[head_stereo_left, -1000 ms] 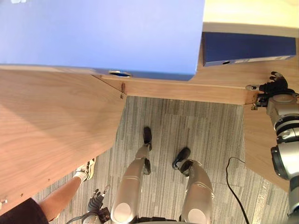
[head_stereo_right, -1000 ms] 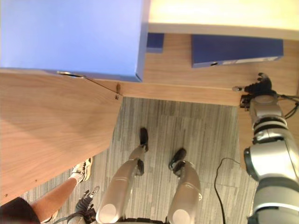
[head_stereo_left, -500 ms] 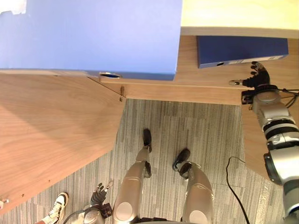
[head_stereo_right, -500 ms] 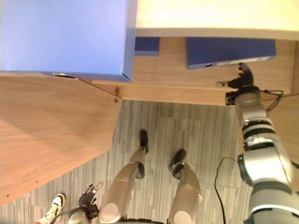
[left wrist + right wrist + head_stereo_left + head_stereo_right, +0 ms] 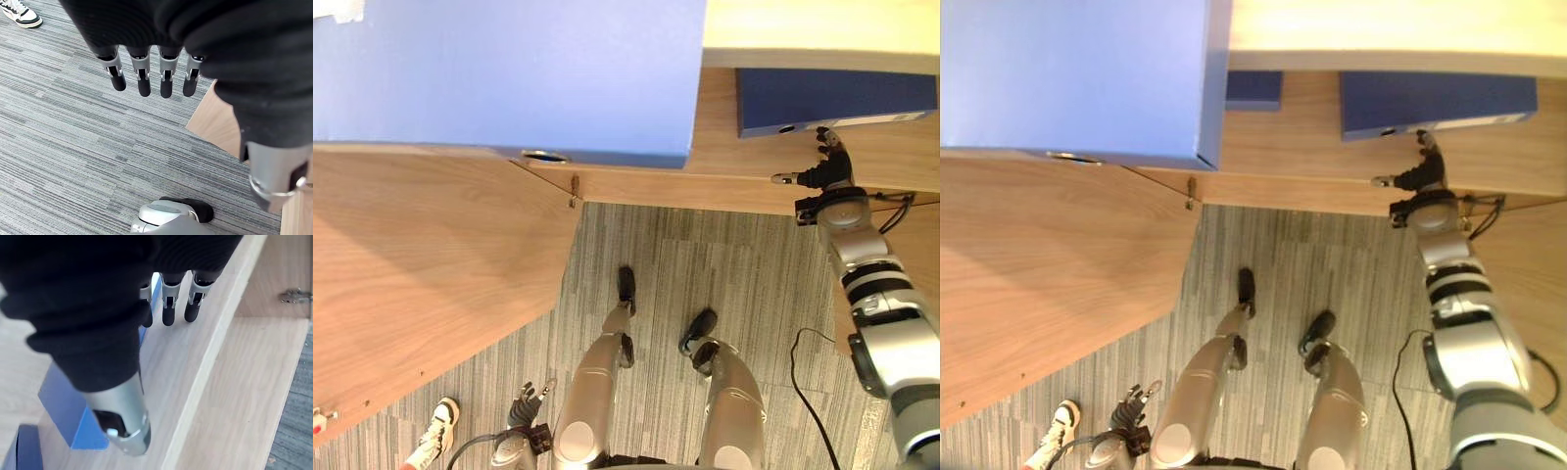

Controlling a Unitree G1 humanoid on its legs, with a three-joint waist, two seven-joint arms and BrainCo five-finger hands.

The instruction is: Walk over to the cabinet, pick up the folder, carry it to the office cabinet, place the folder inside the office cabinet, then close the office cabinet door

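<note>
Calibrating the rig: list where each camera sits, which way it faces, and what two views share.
Left eye view: on the head, looking down at the open cabinet; right hand close to the dark blue folder, left hand hangs low.
Right eye view: beside it, same scene.
Left wrist view: along the left hand's straight fingers, at grey carpet and a person's shoe.
Right wrist view: along the right hand's straight fingers, at the folder on the shelf.
Shared: the folder, in eye and right wrist views.

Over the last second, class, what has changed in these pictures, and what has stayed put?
The right hand swung leftward along the shelf edge and reached in, open, toward the dark blue folder, not gripping it. The person's shoe stepped away. Left hand stays hanging open; folder unmoved.
</note>
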